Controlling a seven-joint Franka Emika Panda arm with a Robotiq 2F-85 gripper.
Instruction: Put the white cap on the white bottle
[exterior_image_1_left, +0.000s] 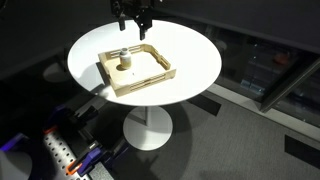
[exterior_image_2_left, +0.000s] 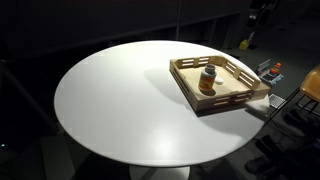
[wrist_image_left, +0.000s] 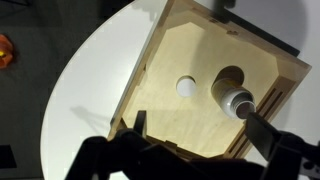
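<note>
— Where did the white cap (wrist_image_left: 186, 86) lie?

— Flat on the floor of the wooden tray (wrist_image_left: 170, 45), near the middle of the wrist view. Nothing touched it.

— And the white bottle (wrist_image_left: 238, 101)?

— It stood upright in the same tray, just right of the cap in that view, near it but apart. In an exterior view the bottle (exterior_image_1_left: 124, 55) stood toward the upper part of the tray, with the cap (exterior_image_1_left: 127, 68) just below it in the frame. In an exterior view the bottle (exterior_image_2_left: 208, 76) showed plainly, but the cap was too small to pick out.

— What about the tool (wrist_image_left: 195, 120)?

— Spread wide and holding nothing. Its fingers (wrist_image_left: 262, 132) came in from the bottom edge of the wrist view and looked to be above the tray, not down in it. In an exterior view the tool (exterior_image_1_left: 133, 22) hung at the top of the frame, over the tray's far side.

— So how far along was the job?

— Barely begun, I'd judge. The cap had not been picked up, and the bottle wore no cap as far as I could tell. What remained was to come down, pinch the cap, lift it, carry it across and seat it on the bottle's neck.

— And the counter (exterior_image_1_left: 190, 60)?

— Round and white, with the tray toward its upper right in an exterior view.
</note>
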